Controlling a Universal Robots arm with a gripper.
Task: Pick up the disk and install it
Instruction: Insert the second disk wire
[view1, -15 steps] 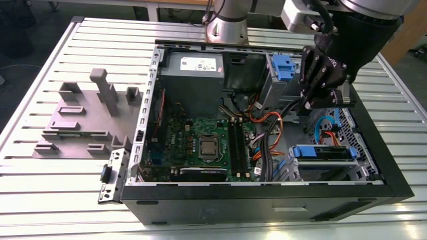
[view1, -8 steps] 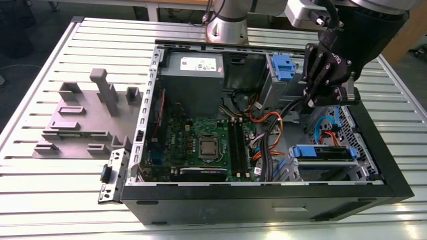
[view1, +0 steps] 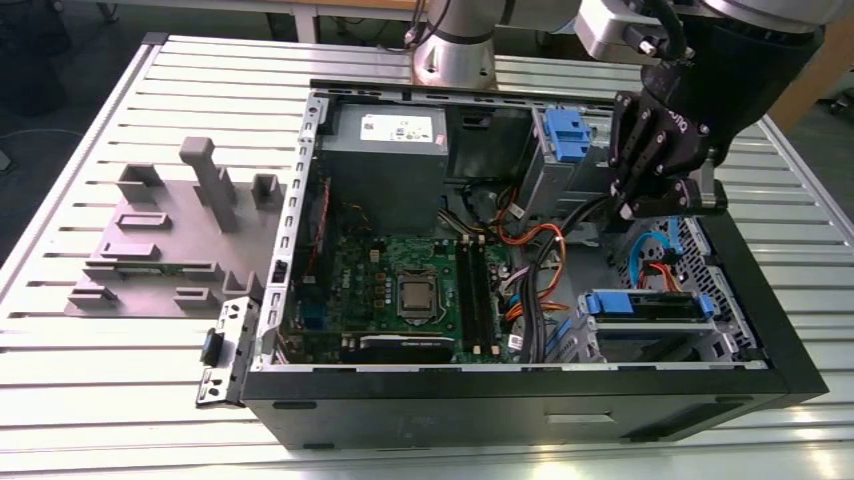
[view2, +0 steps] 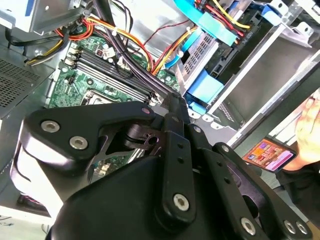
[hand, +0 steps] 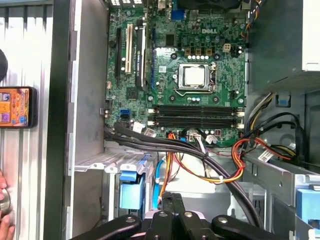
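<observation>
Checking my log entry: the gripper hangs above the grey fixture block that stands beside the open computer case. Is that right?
No. In the exterior view the gripper hangs above the open computer case itself; the grey fixture block stands beside the case, at the exterior view's left, with nothing over it.

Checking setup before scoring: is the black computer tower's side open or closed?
Open. The black computer tower lies on its side with no cover on top; the green motherboard and coloured cables are exposed.
</observation>
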